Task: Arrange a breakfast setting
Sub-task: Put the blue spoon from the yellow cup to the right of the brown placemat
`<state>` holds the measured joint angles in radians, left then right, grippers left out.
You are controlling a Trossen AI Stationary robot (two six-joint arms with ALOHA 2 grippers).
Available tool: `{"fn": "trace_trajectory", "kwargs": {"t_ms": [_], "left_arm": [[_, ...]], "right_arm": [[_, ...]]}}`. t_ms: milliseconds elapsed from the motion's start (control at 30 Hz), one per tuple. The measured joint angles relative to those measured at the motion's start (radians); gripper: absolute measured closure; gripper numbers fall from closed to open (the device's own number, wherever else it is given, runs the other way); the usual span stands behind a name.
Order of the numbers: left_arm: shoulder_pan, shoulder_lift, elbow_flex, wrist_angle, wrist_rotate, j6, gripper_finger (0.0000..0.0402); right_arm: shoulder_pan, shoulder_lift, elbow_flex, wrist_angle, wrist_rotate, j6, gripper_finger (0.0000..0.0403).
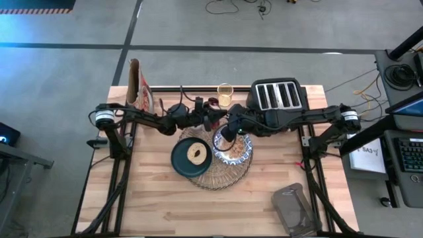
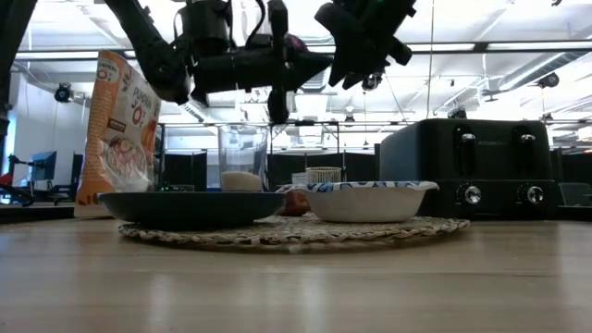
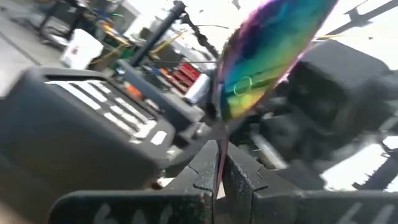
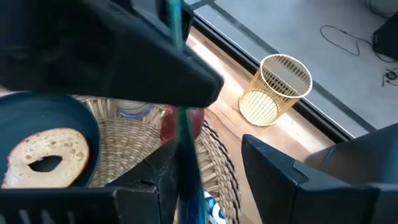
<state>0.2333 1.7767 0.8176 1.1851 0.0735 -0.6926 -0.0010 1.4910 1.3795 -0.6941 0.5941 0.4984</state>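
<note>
The round tan placemat [image 1: 221,173] carries the dark teal plate [image 1: 182,165] with a bread ring on it and the blue-and-white bowl [image 1: 243,151]. A clear glass [image 2: 242,157] stands behind them. My left gripper [image 1: 216,121] hovers above the placemat's far part, shut on a rainbow-sheened spoon [image 3: 267,56]. My right gripper [image 1: 228,132] is open right next to it, above the bowl. In the right wrist view the spoon's handle [image 4: 181,134] runs along the inner side of one right finger [image 4: 158,177]; I cannot tell whether they touch. My left gripper pinches the spoon's thin handle [image 3: 219,163] between its two fingers. The spoon's bowl [image 3: 273,43] sticks out beyond the fingertips toward my right gripper. The spoon is lifted clear of the table.
The black four-slot toaster [image 1: 277,96] stands at the far right. A gold wire cup [image 1: 225,94] stands beside it, and a cereal bag [image 1: 140,86] at the far left. A grey pouch [image 1: 292,208] lies near the front right. A small red thing [image 4: 168,124] lies on the placemat.
</note>
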Motion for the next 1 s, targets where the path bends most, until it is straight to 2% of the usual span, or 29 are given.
{"fn": "trace_trajectory", "kwargs": {"t_ms": [200, 667, 833, 1000], "left_arm": [[-0.015, 0.000, 0.038, -0.059, 0.023, 0.021, 0.0401], [-0.017, 0.000, 0.037, -0.083, 0.013, 0.015, 0.0402], [-0.016, 0.000, 0.037, -0.086, 0.009, 0.013, 0.0402], [-0.015, 0.000, 0.037, -0.087, 0.005, 0.006, 0.0401]], "right_arm": [[-0.011, 0.000, -0.001, -0.004, 0.008, -0.002, 0.0238], [-0.014, 0.000, -0.001, -0.010, 0.008, -0.039, 0.0261], [-0.020, 0.000, -0.001, -0.010, -0.002, -0.037, 0.0298], [-0.032, 0.000, -0.001, -0.006, -0.048, -0.041, 0.0370]]}}
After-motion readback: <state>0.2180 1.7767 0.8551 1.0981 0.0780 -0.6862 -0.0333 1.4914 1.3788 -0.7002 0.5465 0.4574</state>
